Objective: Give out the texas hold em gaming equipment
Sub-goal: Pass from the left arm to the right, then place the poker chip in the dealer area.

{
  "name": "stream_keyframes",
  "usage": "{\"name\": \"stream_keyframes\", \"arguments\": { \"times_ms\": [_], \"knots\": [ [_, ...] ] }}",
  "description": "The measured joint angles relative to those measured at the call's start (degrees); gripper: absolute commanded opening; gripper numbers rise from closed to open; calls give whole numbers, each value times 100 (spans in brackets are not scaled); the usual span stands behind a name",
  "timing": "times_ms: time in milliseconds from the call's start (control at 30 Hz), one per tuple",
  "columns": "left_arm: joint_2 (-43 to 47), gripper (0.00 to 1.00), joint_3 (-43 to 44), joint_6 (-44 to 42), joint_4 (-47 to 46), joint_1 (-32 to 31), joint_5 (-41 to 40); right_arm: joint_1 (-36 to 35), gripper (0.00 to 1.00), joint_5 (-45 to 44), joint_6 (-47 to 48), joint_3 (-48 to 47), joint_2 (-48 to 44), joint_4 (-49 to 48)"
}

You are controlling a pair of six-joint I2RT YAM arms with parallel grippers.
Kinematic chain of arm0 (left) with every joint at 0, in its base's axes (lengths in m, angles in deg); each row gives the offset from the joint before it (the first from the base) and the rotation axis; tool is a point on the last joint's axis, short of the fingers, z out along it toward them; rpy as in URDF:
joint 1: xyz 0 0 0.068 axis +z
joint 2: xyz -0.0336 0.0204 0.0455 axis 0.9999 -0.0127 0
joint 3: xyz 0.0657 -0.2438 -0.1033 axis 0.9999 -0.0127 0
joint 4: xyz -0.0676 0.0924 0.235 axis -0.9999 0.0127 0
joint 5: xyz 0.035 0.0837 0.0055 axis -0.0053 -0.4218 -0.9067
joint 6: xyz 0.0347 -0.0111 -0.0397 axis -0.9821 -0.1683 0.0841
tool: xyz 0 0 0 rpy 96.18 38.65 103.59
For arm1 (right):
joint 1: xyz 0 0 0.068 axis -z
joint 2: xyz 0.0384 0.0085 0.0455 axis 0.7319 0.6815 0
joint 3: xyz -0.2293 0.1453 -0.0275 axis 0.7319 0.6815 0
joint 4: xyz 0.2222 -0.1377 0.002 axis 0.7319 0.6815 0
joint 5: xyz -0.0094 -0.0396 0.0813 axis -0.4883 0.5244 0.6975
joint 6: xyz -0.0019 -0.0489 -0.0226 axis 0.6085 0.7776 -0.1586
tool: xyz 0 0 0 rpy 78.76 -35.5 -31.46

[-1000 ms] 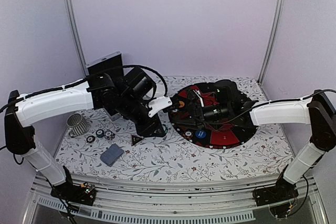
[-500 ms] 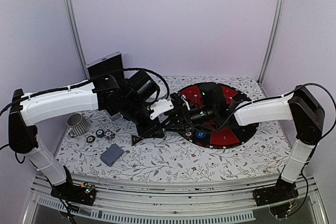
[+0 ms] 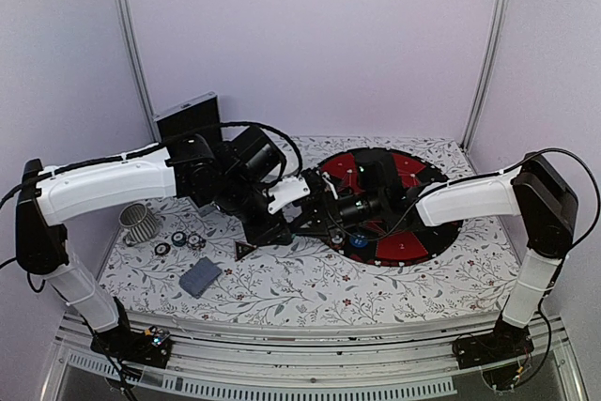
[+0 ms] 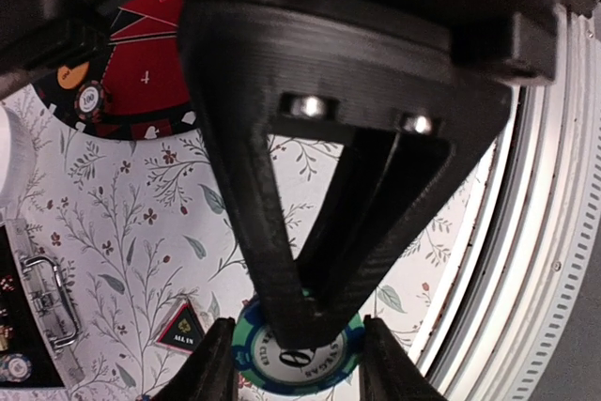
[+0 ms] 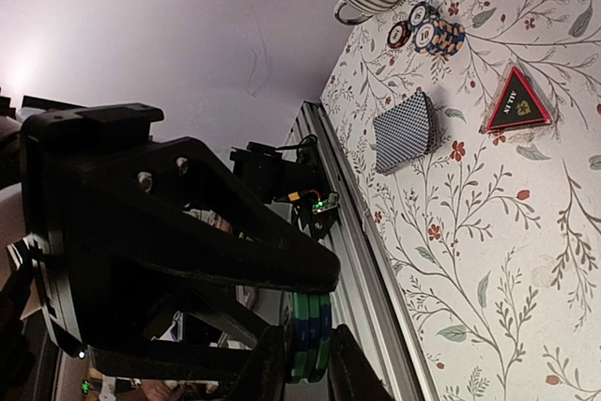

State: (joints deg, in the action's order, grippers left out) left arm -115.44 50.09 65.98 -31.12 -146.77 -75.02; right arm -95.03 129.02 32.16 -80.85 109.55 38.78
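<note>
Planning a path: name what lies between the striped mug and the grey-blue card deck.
Small round striped-edge poker chips lie between the striped mug and grey-blue card deck, clearest in the top view.

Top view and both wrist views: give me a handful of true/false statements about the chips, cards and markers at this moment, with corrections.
1. The left gripper holds teal chips. True.
2. The right gripper is empty. False: it grips teal chips as well.
3. The ALL IN marker lies on the round board. False: it lies on the floral cloth, left of the board.
4. The card deck lies stacked on the cloth near the front left. True.
5. Loose chips lie beside the striped cup. True.
</note>
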Motion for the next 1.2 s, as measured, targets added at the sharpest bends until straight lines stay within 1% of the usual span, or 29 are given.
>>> {"name": "stream_keyframes", "arguments": {
  "times_ms": [33,133,167,200,267,333,400,467,500,567,700,867,967,1100,1200],
  "knots": [
    [0,0,-2,0,0,0,-13,-2,5,4,-11,-4,0,-20],
    [0,0,-2,-26,-2,-11,-125,9,3,-33,-179,-35,9,28],
    [0,8,-2,-28,-4,-11,-136,9,2,-33,-184,-39,11,26],
    [0,19,-2,-31,-2,-11,-140,9,2,-35,-184,-42,13,26],
    [0,47,-7,-31,-7,-11,-149,13,2,-39,-181,-42,13,28],
    [0,68,-22,-11,-42,-11,-166,31,2,-46,-177,-42,11,31],
    [13,77,-52,-2,-107,-9,-190,90,2,-35,-90,-24,11,33],
    [85,82,-107,31,-219,15,-205,168,2,-26,-15,48,-4,59],
    [164,84,-162,63,-289,46,-203,232,2,-20,26,122,-42,85],
    [332,85,-236,87,-387,96,-181,461,2,-26,114,319,-199,232],
    [723,86,-380,195,-621,323,-28,1384,2,-122,450,728,-785,763],
    [1051,86,-636,396,-817,944,125,3165,2,-538,1257,1207,-1537,1624],
    [1139,86,-820,522,-885,1268,177,4210,2,-710,1685,1565,-1703,2015],
    [1182,86,-1003,638,-909,1578,210,5276,2,-874,2179,1895,-1696,2529],
    [1182,86,-1054,702,-916,1744,227,5849,2,-944,2455,1919,-1523,2680]
  ]
}}
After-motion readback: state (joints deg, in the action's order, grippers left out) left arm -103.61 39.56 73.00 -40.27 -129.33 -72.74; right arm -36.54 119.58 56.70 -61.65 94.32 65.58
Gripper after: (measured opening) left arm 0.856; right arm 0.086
